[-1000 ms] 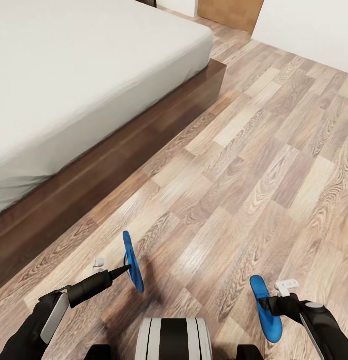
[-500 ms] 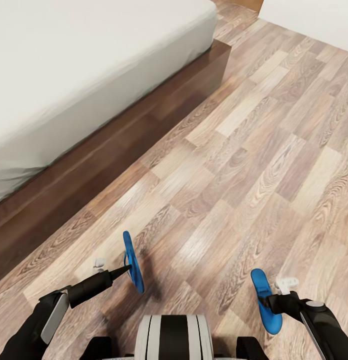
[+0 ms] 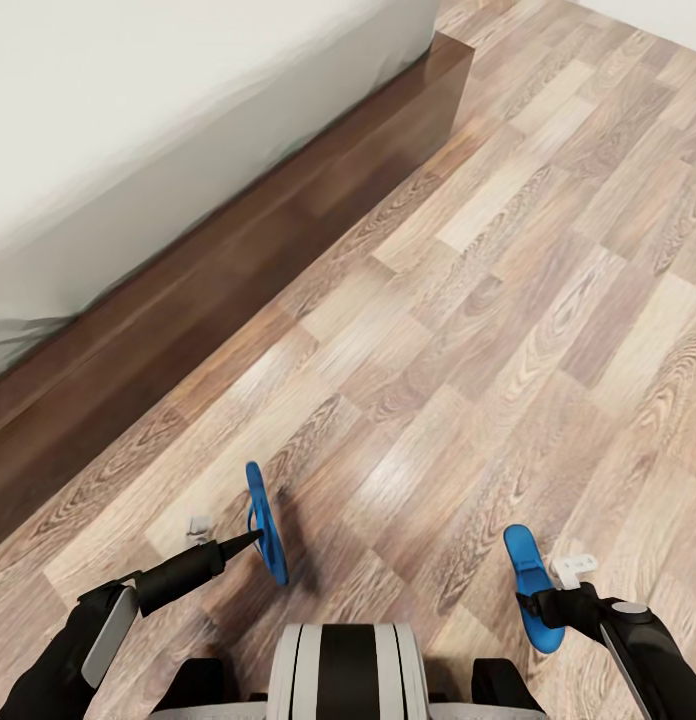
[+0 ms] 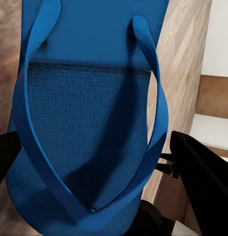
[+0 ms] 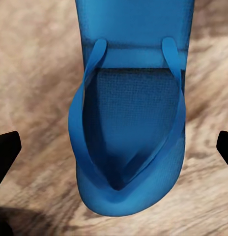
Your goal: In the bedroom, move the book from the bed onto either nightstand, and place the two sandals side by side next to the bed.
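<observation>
Plainly the biggest thing ahead of both claws is the bed, its pale mattress over a dark wooden frame, running off ahead and to the left of the left claw. Between it and the claws lies the bare plank floor, which is where the shoes are meant to end up.

Each arm carries one sandal. The left claw is closed on the left sandal, which stands on edge in the head view, sole turned sideways and held clear of the floor. The right claw grips the right sandal, which hangs more nearly flat, heel pointing ahead. In both wrist views the straps look blue (not white), and the dark fingertips sit at the sole's edges.

No book is to be seen from here.

As for risk: the left sandal is pinched by a thin edge, so in my judgement it could twist or slip on the way down. Let go while still on edge, it would likely topple at an odd angle instead of lying flat beside its mate. The two are also well apart now, so setting them down without bringing the arms together would leave a gap.
</observation>
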Available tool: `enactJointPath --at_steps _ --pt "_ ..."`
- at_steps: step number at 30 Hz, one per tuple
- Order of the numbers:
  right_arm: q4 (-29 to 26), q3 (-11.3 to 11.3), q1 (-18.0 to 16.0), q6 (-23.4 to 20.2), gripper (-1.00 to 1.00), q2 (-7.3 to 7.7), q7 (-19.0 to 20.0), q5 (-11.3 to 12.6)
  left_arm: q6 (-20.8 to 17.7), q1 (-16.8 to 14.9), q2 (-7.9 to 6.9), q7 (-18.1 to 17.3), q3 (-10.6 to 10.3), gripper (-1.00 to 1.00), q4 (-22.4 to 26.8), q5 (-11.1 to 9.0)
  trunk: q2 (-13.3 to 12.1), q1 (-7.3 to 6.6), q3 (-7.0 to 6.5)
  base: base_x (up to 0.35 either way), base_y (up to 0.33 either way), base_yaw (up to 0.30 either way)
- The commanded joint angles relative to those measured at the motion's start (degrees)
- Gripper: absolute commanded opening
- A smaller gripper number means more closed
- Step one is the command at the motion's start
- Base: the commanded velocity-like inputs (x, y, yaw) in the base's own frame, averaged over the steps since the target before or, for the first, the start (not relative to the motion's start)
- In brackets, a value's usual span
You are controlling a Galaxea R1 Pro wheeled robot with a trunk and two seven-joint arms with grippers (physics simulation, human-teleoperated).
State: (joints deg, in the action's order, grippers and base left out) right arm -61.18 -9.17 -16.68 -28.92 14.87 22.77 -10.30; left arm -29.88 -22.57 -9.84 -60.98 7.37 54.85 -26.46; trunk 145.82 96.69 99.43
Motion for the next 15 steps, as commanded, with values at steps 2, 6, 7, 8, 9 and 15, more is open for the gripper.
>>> enactJointPath --at_steps 2,6,7,8,9,15 --pt "-0.1 -0.1 0.0 -0.2 1.0 -0.02 0.5 -0.6 -0.5 0.0 -0.01 -0.1 0.0 -1.0 0.0 -0.3 0.0 0.04 0.48 0.0 0.0 0.0" --pt "-0.1 -0.1 0.0 -0.2 1.0 -0.01 0.5 -0.6 -0.5 0.0 -0.01 -0.1 0.1 -1.0 0.0 -0.3 0.0 0.04 0.48 0.0 0.0 0.0" --pt "-0.1 -0.1 0.0 -0.2 1.0 -0.01 0.5 -0.6 -0.5 0.0 -0.01 -0.1 0.1 -1.0 0.0 -0.3 0.0 0.04 0.48 0.0 0.0 0.0" --pt "-0.1 -0.1 0.0 -0.2 1.0 -0.01 0.5 -0.6 -0.5 0.0 -0.01 -0.1 0.1 -1.0 0.0 -0.3 0.0 0.04 0.48 0.0 0.0 0.0" --pt "-0.1 -0.1 0.0 -0.2 1.0 -0.01 0.5 -0.6 -0.5 0.0 -0.01 -0.1 0.1 -1.0 0.0 -0.3 0.0 0.04 0.48 0.0 0.0 0.0" --pt "-0.1 -0.2 0.0 -0.2 1.0 -0.01 0.5 -0.6 -0.5 0.0 -0.01 -0.1 0.1 -1.0 0.0 -0.3 0.1 0.19 1.81 0.0 0.0 0.0"
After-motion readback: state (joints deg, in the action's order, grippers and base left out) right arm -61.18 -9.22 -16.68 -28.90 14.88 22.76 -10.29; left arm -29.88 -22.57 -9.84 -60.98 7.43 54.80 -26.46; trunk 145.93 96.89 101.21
